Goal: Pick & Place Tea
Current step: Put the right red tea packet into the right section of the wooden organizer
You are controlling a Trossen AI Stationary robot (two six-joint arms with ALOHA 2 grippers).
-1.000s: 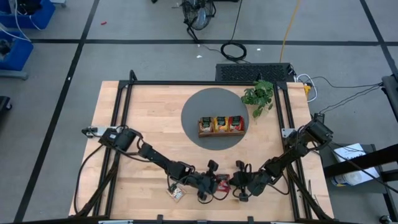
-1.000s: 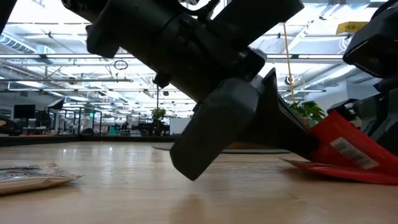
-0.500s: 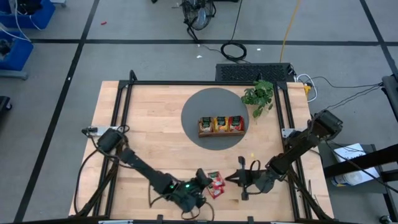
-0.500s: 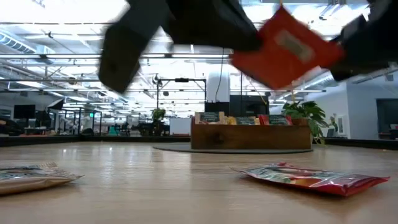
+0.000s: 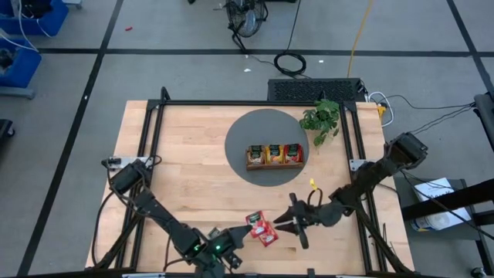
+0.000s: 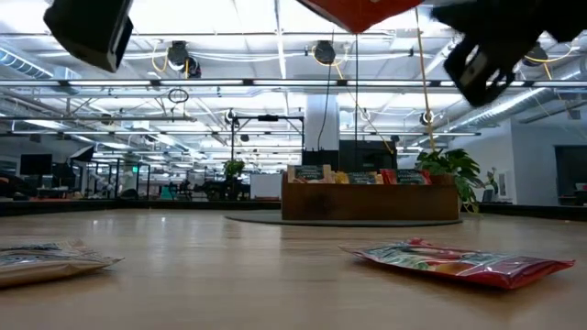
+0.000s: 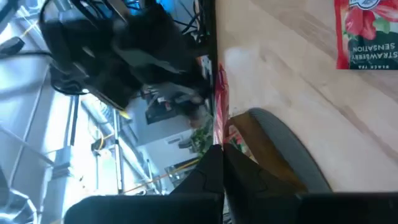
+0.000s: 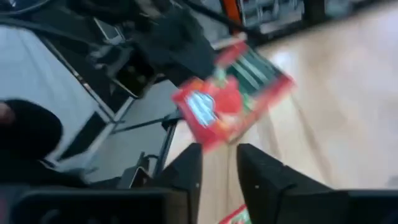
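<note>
Gripping a glossy red sachet (image 5: 254,219) by one edge, the left gripper hangs above the front of the pale, fine-grained wooden table (image 5: 193,162), its fingers closed on the thin foil; the right wrist view shows the same flat, square packet (image 8: 231,94) printed with strawberries and a green band, tilted just ahead of the right gripper's two dark fingers (image 8: 186,168). Directly below and beside it, a second red sachet (image 5: 266,233) lies flat on the wood, crinkled and shiny in the low view (image 6: 463,263), and labelled strawberry tea in the left wrist view (image 7: 367,32). A beige sachet (image 6: 50,258) with dark print rests flat near the table's front edge. Farther back, a brown wooden tray (image 5: 275,164) with three compartments sits on a round grey mat (image 5: 239,143), holding upright green, yellow and red packets. A green leafy plant (image 5: 322,118) stands just beside the mat. The right gripper is also raised above the front of the table, its fingers partly open.
</note>
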